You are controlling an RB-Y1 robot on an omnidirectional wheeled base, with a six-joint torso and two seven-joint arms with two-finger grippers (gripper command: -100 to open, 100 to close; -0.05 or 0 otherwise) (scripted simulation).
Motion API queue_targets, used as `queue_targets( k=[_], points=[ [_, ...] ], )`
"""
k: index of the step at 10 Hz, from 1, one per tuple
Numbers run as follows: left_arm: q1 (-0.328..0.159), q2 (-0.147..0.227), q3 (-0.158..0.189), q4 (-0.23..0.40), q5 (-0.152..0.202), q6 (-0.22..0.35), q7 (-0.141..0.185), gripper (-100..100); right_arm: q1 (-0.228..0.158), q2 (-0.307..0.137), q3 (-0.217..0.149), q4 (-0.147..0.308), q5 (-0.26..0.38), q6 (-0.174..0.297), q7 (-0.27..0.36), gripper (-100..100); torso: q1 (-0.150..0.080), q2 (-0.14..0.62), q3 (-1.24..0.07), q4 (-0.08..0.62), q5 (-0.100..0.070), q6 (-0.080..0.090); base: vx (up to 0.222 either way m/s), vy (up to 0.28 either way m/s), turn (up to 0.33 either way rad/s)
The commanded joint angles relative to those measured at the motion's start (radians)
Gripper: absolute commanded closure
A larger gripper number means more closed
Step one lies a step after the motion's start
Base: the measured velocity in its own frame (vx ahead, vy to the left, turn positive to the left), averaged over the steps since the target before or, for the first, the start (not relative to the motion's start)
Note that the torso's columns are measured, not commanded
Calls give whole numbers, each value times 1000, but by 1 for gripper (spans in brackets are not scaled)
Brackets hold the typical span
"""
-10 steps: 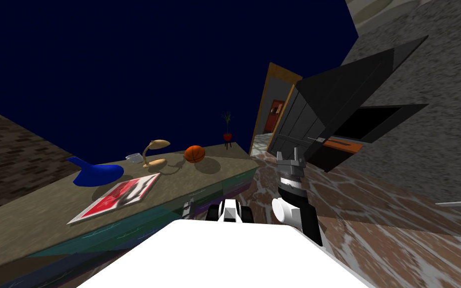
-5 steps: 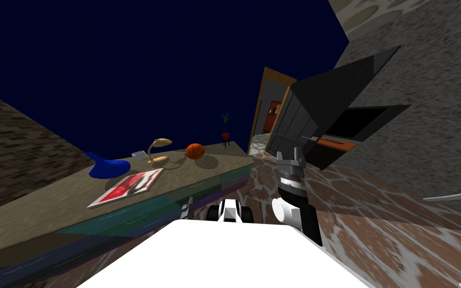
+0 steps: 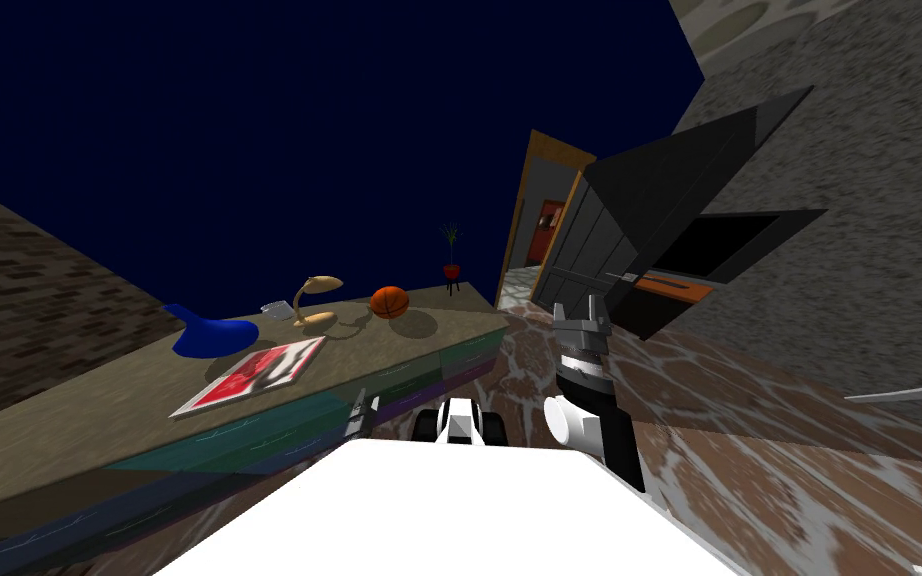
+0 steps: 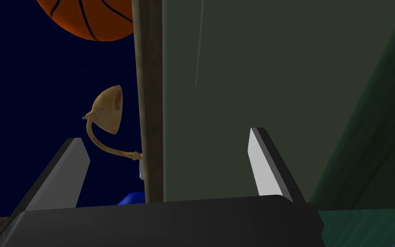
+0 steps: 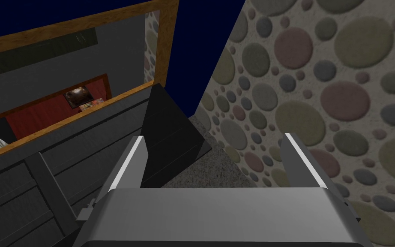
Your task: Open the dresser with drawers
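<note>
The long dresser [image 3: 279,428] runs along my left, with a tan top and teal, green and purple drawer fronts. My left gripper [image 3: 357,410] is low against its upper drawer row. In the left wrist view my left gripper [image 4: 165,137] is open; its fingers straddle the tan top edge [image 4: 147,107] and a grey-green drawer front [image 4: 278,85], gripping nothing. A thin handle line [image 4: 198,51] runs across that front beyond the fingertips. My right gripper [image 3: 579,318] is raised over the floor, away from the dresser, and my right gripper [image 5: 213,138] is open and empty.
On the dresser top stand a basketball [image 3: 389,303], a tan desk lamp [image 3: 314,300], a blue object [image 3: 209,335] and a flat red picture [image 3: 254,375]. A dark cabinet [image 3: 669,200] juts out on the right beside an open doorway [image 3: 539,230]. Patterned floor [image 3: 749,430] lies between.
My left gripper has gone from shut to open at the dresser front. My head view shifted a little a second ago, then held. The right arm has not moved.
</note>
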Motion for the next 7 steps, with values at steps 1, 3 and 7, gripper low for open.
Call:
queue_targets(
  k=[1,3,7],
  points=[
    [-2,52,0,-9,0,21,-1,-100,0,0,0,0,0,0,0,0,0,0,0,0,0,0,13,1,-1],
    [-8,77,1,-21,2,51,-3,-100,0,0,0,0,0,0,0,0,1,-1,-1,0,0,0,25,5,1],
    [-16,58,9,-79,9,111,0,-100,0,0,0,0,0,0,0,0,0,-2,-1,0,0,0,52,8,1]
  ],
)
